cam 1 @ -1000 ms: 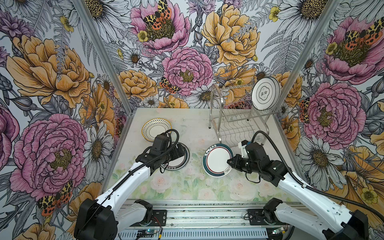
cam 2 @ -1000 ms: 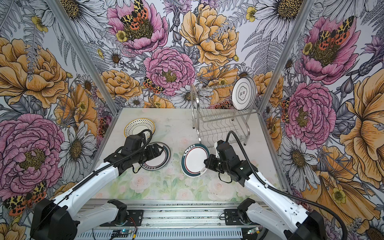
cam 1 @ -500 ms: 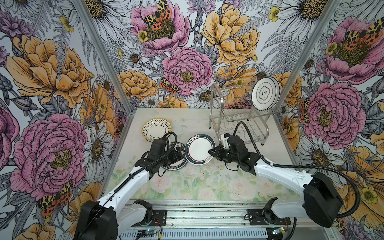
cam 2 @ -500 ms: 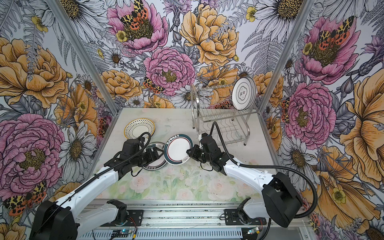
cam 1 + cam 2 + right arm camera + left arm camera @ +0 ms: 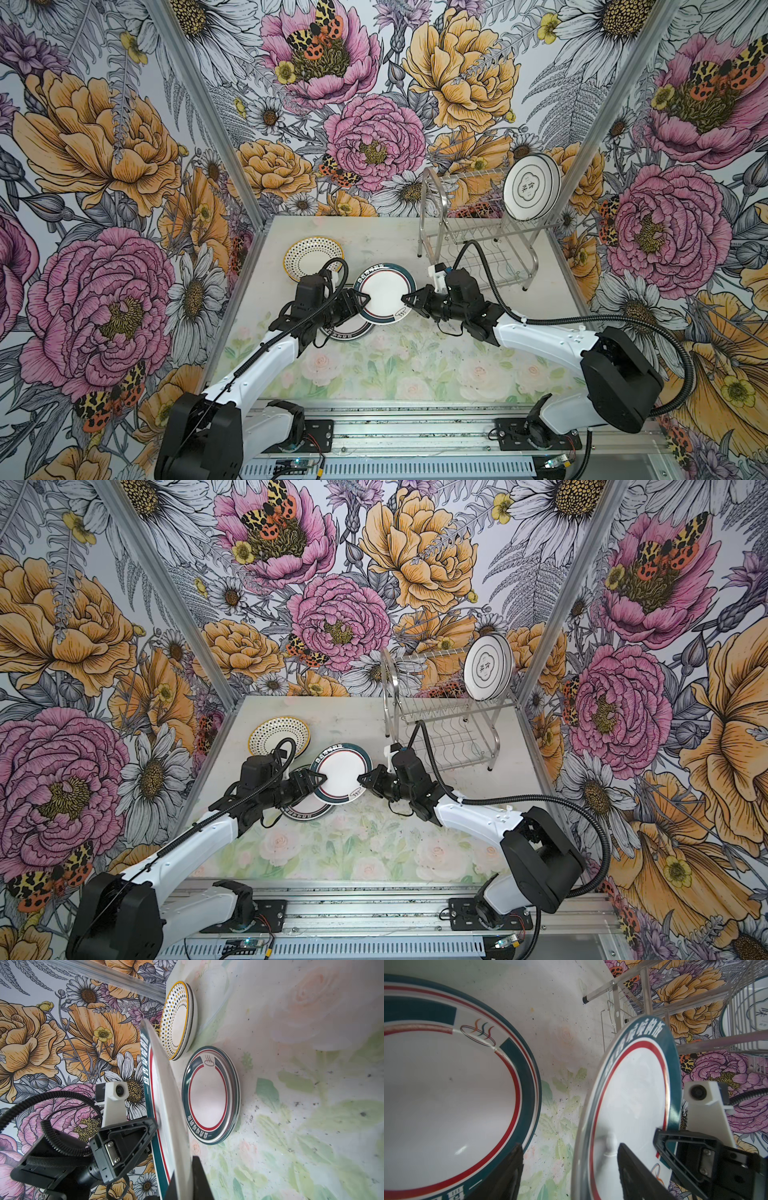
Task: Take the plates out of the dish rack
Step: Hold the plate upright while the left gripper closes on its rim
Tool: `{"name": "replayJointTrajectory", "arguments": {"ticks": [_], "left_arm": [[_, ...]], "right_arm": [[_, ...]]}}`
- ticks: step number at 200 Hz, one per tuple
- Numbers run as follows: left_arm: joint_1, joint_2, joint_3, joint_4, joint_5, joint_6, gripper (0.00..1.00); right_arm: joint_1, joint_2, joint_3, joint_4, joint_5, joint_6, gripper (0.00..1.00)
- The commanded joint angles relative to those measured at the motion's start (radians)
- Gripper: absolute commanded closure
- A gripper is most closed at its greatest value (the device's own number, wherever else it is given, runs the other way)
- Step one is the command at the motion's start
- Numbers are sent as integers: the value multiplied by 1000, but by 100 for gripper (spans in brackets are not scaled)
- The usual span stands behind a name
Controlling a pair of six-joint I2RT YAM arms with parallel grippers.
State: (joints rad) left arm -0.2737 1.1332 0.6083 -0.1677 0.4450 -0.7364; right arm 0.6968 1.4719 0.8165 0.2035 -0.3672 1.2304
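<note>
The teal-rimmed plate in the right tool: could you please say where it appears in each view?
Top view: teal-rimmed plate near picture centre.
Top view: plate just left of centre.
Left wrist: plate large, face showing.
Right wrist: plate edge-on, mid-picture.
Shared landmark: second teal plate lying flat, in all four views.

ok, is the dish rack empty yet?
No, a white plate with a dark ring and characters stands upright in the upper tier of the dish rack, at its right end.

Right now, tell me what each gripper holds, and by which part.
The right gripper is shut on the rim of the round white ceramic plate with teal and red rings. The left gripper, jaws open, straddles its opposite rim, unclamped.
</note>
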Motion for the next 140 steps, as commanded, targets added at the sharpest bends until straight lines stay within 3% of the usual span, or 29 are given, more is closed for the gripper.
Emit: {"name": "replayJointTrajectory", "arguments": {"ticks": [1, 67, 104, 140], "left_arm": [[10, 9, -13, 62, 44, -4, 37], [28, -5, -24, 57, 77, 5, 69], [46, -22, -41, 47, 85, 9, 84], [63, -30, -44, 19, 89, 30, 92]], "right_arm": [[16, 23, 44, 110, -22, 26, 100], [35, 84, 70, 139, -29, 37, 100], [40, 101, 89, 140, -30, 26, 85], [44, 112, 99, 149, -32, 17, 76]]}}
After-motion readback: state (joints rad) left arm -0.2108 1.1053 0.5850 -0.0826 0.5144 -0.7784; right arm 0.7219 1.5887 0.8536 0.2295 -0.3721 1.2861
